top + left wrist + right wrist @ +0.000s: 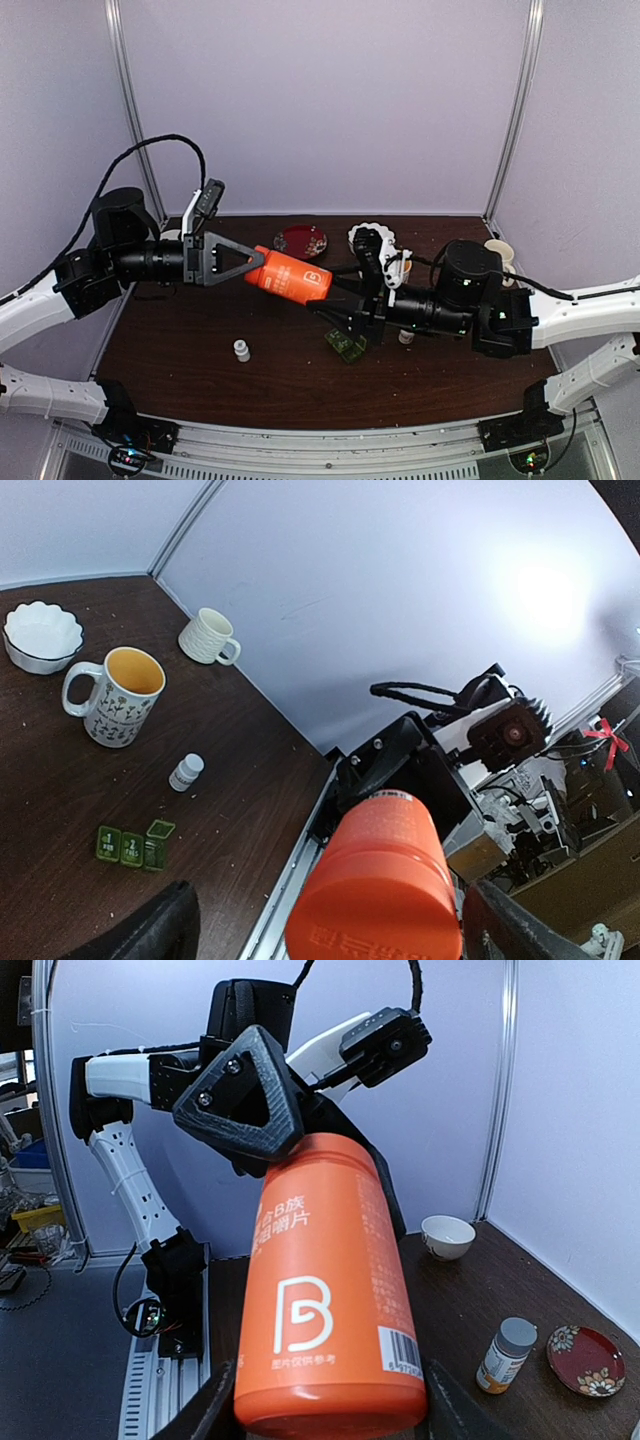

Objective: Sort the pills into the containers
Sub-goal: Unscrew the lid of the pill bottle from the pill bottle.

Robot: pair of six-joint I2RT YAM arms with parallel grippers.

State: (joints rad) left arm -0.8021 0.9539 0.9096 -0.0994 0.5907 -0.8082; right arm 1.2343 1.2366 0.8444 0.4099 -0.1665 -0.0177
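A large orange bottle (290, 278) hangs above the table between the two arms. My right gripper (335, 303) is shut on its base end, and its fingers press both sides of the bottle (325, 1290) in the right wrist view. At the cap end my left gripper (258, 262) is open. Its fingers (150, 930) stand on either side of the orange cap (380, 890). The dark-green pill box (345, 345) lies on the table under the right arm, with one lid up (135, 845). I cannot make out any pills.
A small white bottle (241, 350) stands left of centre, and another (186, 772) by the pill box. A red plate (300, 240), a scalloped white bowl (42, 635), a patterned mug (115, 695) and a ribbed cream mug (207, 637) sit along the back.
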